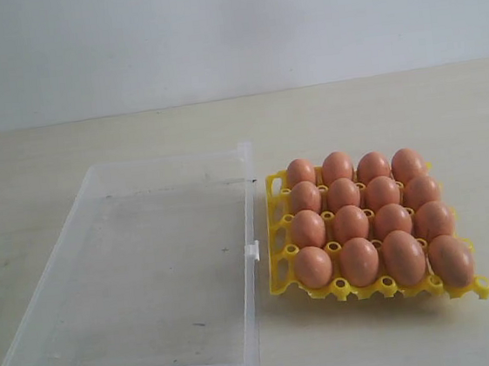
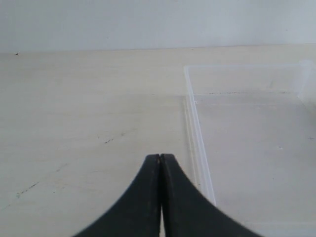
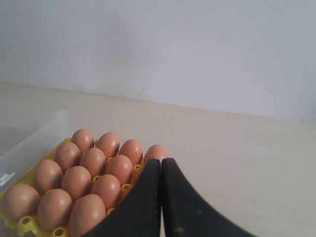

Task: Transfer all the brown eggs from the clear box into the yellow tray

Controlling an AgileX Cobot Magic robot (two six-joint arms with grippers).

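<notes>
The pale table [image 1: 411, 104] carries everything. On it the clear box [image 1: 149, 272] lies with no egg visible inside, and just beside its latched wall sits the yellow tray [image 1: 387, 287]. The brown eggs [image 1: 350, 222] fill all sixteen cups, four rows of four. The left end effector [image 2: 160, 157] hangs over the table near one wall of the box, jaws pressed together and empty. The right end effector [image 3: 161, 160] hangs beside the tray, likewise closed on nothing. The transfer looks complete, so the next move probably calls only for keeping both arms clear of the tray.
</notes>
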